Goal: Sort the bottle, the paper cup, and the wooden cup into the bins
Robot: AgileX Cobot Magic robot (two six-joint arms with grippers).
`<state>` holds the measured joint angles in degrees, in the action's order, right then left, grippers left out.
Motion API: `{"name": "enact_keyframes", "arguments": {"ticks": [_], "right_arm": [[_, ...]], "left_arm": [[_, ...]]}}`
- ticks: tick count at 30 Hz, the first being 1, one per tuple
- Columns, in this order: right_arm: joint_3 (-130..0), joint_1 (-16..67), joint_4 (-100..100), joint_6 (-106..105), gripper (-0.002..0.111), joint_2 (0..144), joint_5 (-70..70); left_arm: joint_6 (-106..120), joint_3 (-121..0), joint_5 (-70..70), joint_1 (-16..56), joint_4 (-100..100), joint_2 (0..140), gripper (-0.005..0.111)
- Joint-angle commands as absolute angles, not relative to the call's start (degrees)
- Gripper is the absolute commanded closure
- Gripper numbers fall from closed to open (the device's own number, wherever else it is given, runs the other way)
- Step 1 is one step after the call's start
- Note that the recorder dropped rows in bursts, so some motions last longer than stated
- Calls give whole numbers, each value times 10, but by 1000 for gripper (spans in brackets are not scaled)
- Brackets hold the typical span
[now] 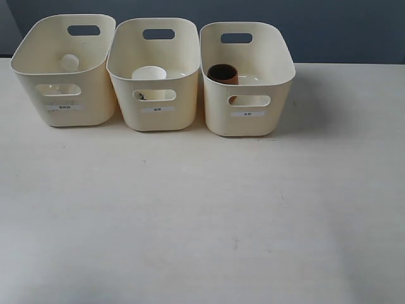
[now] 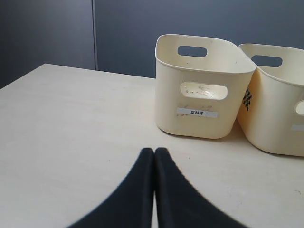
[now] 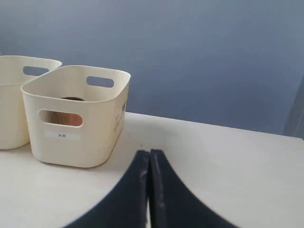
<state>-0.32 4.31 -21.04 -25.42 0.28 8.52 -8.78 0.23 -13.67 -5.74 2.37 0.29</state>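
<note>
Resting ahead of both claws, left (image 2: pixel 154 154) and right (image 3: pixel 149 156) pressed together, bins (image 1: pixel 155 95) appear filled; little risk beyond a stray nudge toppling the wooden cup (image 1: pixel 223 73).

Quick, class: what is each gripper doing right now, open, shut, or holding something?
Left gripper: closed, fingers pressed together, holding nothing.
Right gripper: closed, fingers pressed together, holding nothing.

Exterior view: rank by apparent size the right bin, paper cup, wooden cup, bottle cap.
1. Right cream plastic bin.
2. White paper cup, rim widest of the small items.
3. Dark brown wooden cup.
4. White screw cap of the clear bottle.

The cups are partly hidden by bin walls, so their order is unsure.
</note>
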Motion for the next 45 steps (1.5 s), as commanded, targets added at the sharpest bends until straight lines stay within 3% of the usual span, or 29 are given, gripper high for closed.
{"name": "enact_keyframes", "arguments": {"ticks": [1, 12, 15, 45], "right_arm": [[0, 33, -211, -269, 109, 0, 67], [0, 34, -195, -256, 109, 0, 70], [0, 34, -24, -60, 109, 0, 68], [0, 34, -32, -60, 109, 0, 71]], "left_arm": [[-89, 0, -132, -55, 25, 0, 107], [-89, 0, -132, -55, 25, 0, 107], [-89, 0, -132, -55, 25, 0, 107], [-89, 0, -132, -55, 25, 0, 107]]}}
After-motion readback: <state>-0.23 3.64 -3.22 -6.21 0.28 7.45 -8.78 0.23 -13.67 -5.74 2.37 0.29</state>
